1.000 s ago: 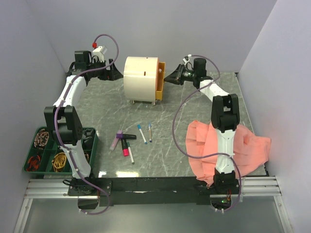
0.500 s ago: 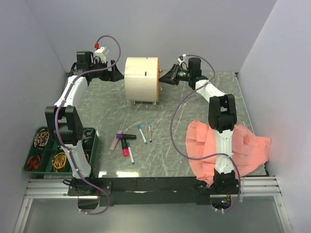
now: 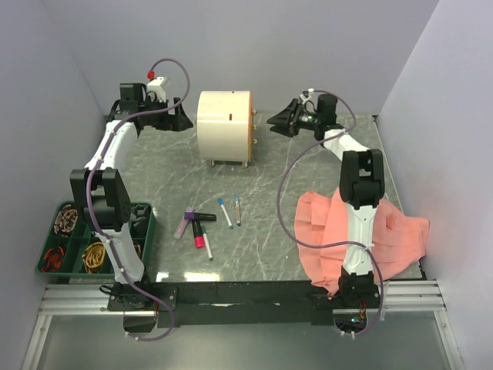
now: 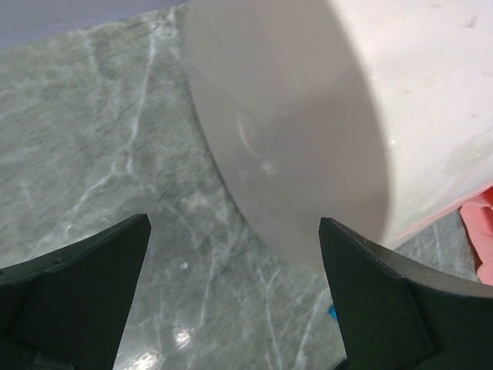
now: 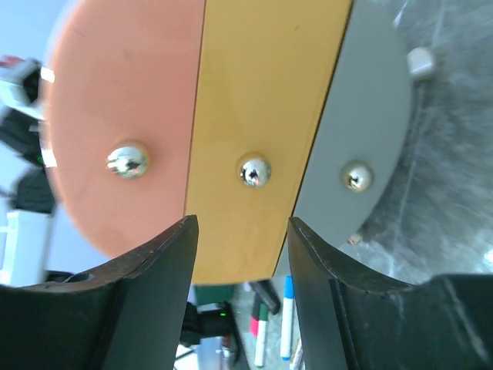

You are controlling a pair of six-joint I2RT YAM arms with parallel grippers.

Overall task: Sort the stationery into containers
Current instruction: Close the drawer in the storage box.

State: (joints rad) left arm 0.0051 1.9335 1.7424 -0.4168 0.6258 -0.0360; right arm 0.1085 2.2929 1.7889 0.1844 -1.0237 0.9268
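The cream drum cabinet (image 3: 223, 123) stands at the back with its drawers shut. In the right wrist view its front shows a salmon, a yellow-orange (image 5: 262, 116) and a grey drawer, each with a small metal knob. My right gripper (image 3: 273, 121) is open and empty, a short way right of that front, its jaws (image 5: 240, 231) facing the yellow drawer. My left gripper (image 3: 185, 117) is open and empty by the cabinet's left end (image 4: 308, 116). A purple marker (image 3: 183, 222), a black-and-pink marker (image 3: 202, 233) and two blue-capped white pens (image 3: 224, 212) lie mid-table.
A green divided tray (image 3: 146, 220) with rubber bands sits at the near left beside the left arm. A salmon-pink cloth (image 3: 385, 231) lies at the right under the right arm. Walls close the back and both sides.
The yellow-orange drawer, sticking out a second ago, has been pushed in flush. My right gripper has since drawn back to the right. The left arm has barely moved.
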